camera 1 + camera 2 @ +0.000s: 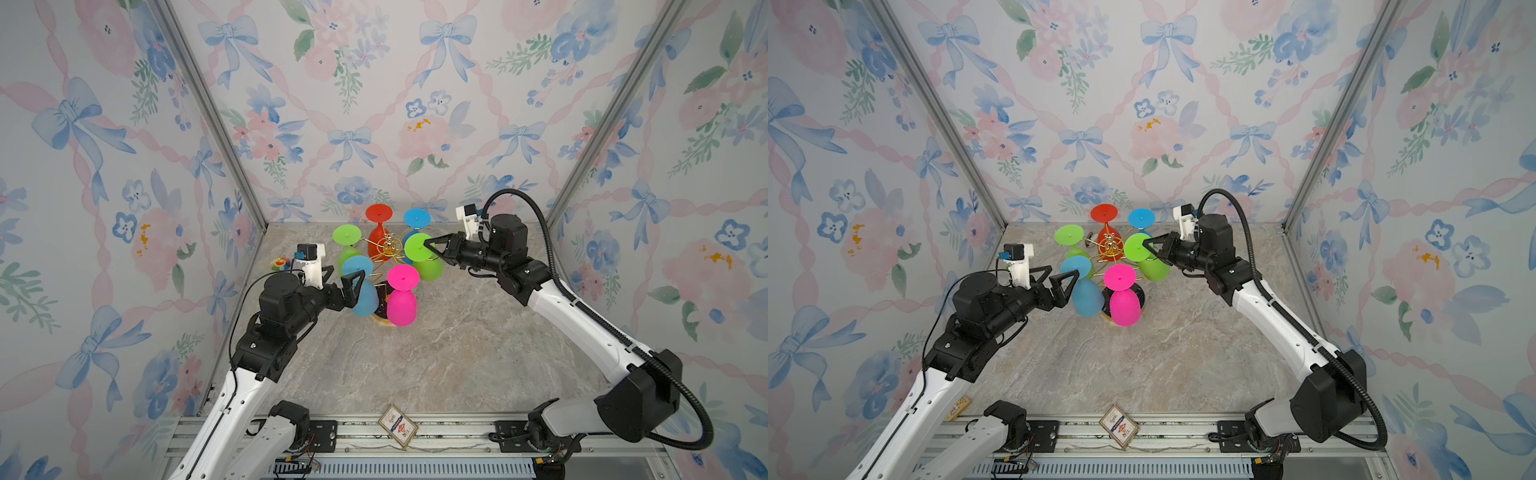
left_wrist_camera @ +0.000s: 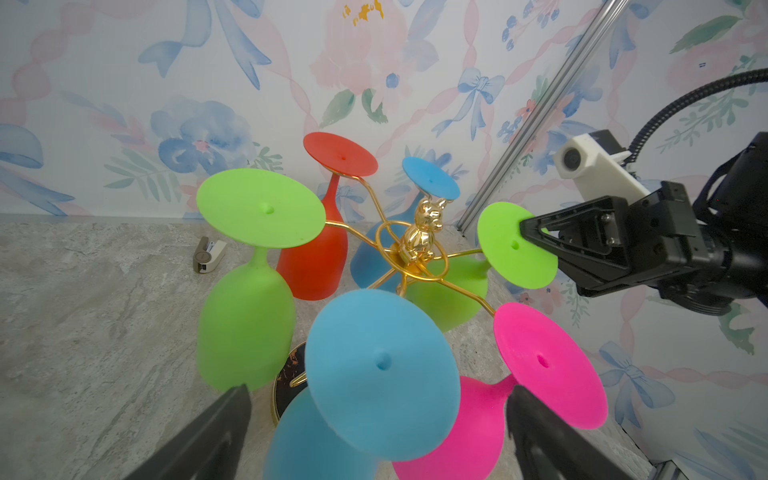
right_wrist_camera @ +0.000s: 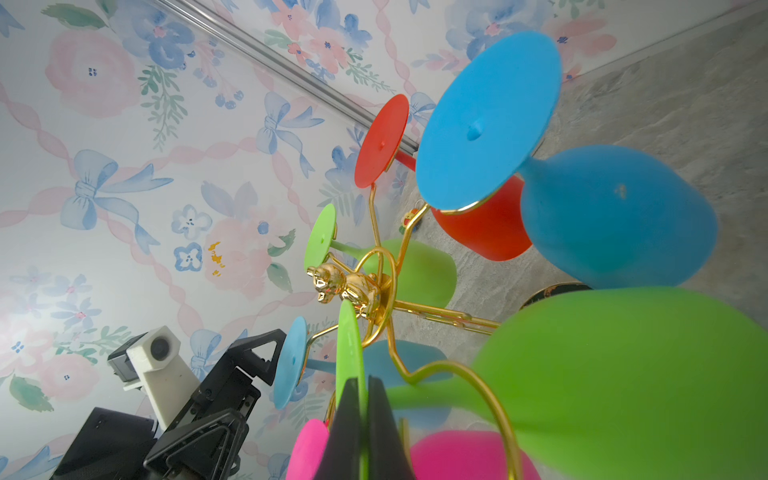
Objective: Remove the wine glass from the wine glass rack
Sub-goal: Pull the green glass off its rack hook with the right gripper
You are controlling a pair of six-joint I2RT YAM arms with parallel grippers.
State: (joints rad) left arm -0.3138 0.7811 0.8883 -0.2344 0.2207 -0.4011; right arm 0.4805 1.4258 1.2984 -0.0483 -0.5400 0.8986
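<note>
In both top views the rack (image 1: 388,246) stands toward the back of a grey marbled table (image 1: 415,365), between the two grippers. Six glasses hang bowl-down from its arms. The right gripper (image 1: 428,245) is pinched tight on the foot of a green glass (image 1: 429,270), which hangs on its arm. The left gripper (image 1: 348,276) is spread wide, one finger on each side of a blue glass (image 1: 365,299). Flowered wallpaper with bows covers the three walls (image 1: 1142,124). A card pack (image 1: 1119,426) lies on the metal rail (image 1: 1183,432), at the table's near edge. A small bright toy (image 1: 280,262) sits by the wall, outside the left gripper.

In the left wrist view the fingers (image 2: 216,432) flank the blue glass (image 2: 382,365) without visibly touching it. A pink glass (image 2: 548,365) hangs just beside one finger. Ahead, a gold bear (image 2: 422,230) tops the rack. Beyond it the right gripper (image 2: 524,230) bites the green foot. A small grey object (image 2: 210,255) lies on the table farther ahead.

In the right wrist view the fingers (image 3: 345,428) clamp the edge of the green glass's foot (image 3: 349,353). A gold wire loop (image 3: 478,374) passes around its stem just ahead of the tips. Its bowl (image 3: 623,374) hangs beside the gripper, over the marbled table.
</note>
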